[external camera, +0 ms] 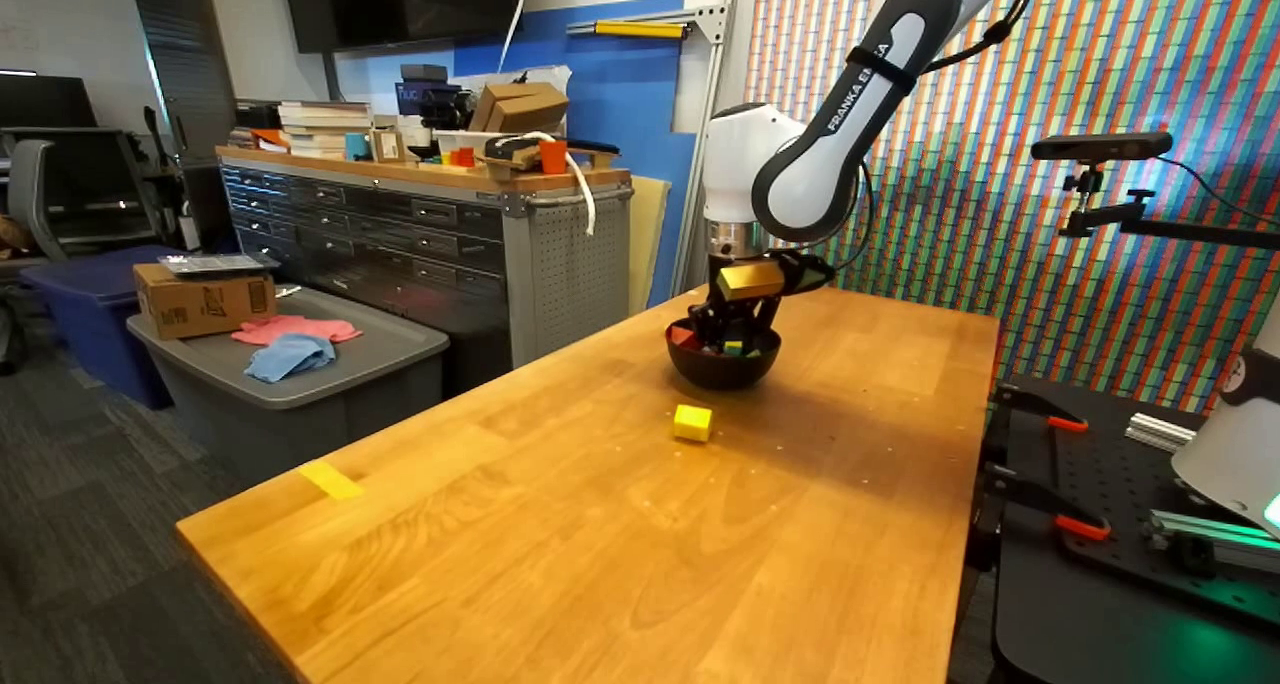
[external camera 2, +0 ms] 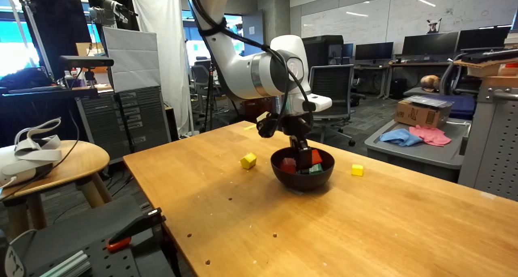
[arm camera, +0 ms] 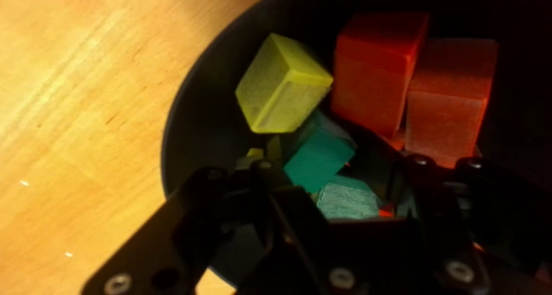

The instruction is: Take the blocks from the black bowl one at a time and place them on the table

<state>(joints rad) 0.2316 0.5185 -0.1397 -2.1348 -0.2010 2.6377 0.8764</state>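
The black bowl (external camera 2: 301, 184) stands on the table (external camera: 620, 554) and shows in both exterior views. My gripper (arm camera: 345, 187) is lowered into it among the blocks. Its fingers stand apart on either side of a green block (arm camera: 348, 200); dark shadow hides whether the pads press on it. Just above that lies another green block (arm camera: 318, 159). Two red blocks (arm camera: 373, 70) rest at the bowl's upper right in the wrist view, and a yellow block (arm camera: 284, 86) leans at the upper left. Outside, yellow blocks sit on the table at either side of the bowl, a nearer-corner one (external camera 2: 248, 160) and another (external camera 2: 357, 170).
A yellow tape strip (external camera: 330, 479) is stuck near the table's edge. Clamps (external camera: 1050, 504) and a black mounting plate adjoin the table on the robot base's side. A grey bin (external camera: 300, 364) with cloths and a cardboard box stands beyond the opposite edge.
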